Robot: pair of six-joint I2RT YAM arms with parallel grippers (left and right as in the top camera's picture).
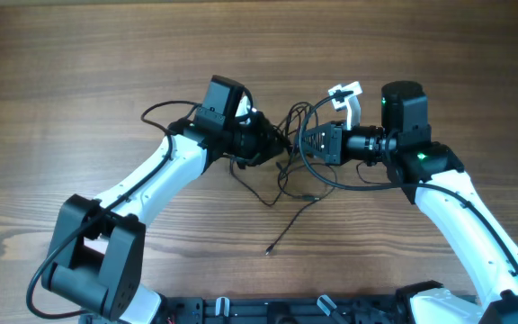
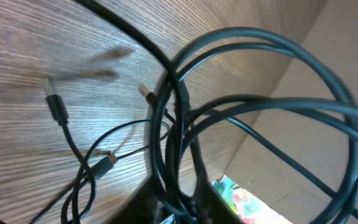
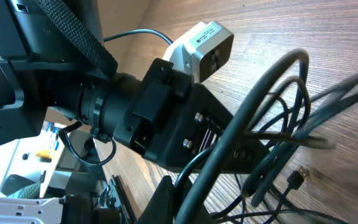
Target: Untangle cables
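The cables [image 1: 291, 121] are thin black cords bunched in mid-air between my two grippers, with loops and a loose tail trailing onto the wooden table [image 1: 79, 72]. My left gripper [image 1: 275, 144] is closing on the bundle. In the left wrist view the cords [image 2: 173, 124] run up out of its jaws [image 2: 178, 208], with small plug ends [image 2: 53, 102] lying on the wood. My right gripper [image 1: 306, 144] faces it closely and is shut on a cord. In the right wrist view its jaw [image 3: 188, 199] holds a strand [image 3: 272, 81], with a plug [image 3: 296, 178] below.
The left arm's wrist and white camera [image 3: 204, 43] fill the right wrist view, very near my right gripper. A cardboard surface [image 2: 303, 93] and a colourful printed item [image 2: 241, 199] show beyond the table. The rig base [image 1: 286, 310] lines the front edge.
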